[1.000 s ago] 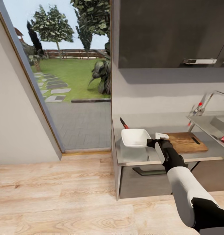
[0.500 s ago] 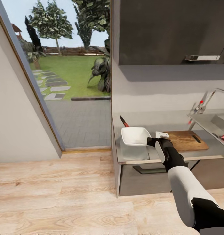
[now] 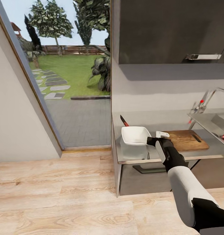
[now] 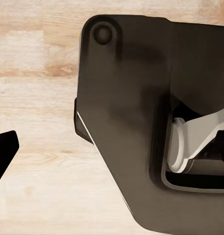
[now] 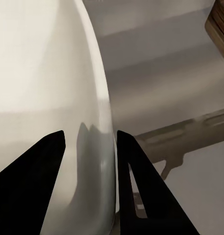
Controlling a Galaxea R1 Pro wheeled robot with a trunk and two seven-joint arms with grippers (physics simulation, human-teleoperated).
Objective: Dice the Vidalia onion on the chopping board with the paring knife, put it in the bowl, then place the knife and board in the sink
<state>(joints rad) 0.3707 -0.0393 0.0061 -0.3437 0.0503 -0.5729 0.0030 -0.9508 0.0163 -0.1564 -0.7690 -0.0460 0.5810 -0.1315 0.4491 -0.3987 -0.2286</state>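
Right gripper [image 5: 87, 147]: fingers spread, straddling the rim of the shallow white squarish bowl [image 3: 135, 135].
Brown wooden chopping board [image 3: 187, 140]: just beside the gripper — sink side.
Left gripper: state cannot be told.

I can read no text, labels, brand names, numbers or signs anywhere in these views; nothing before me carries any lettering or printed marks at all.
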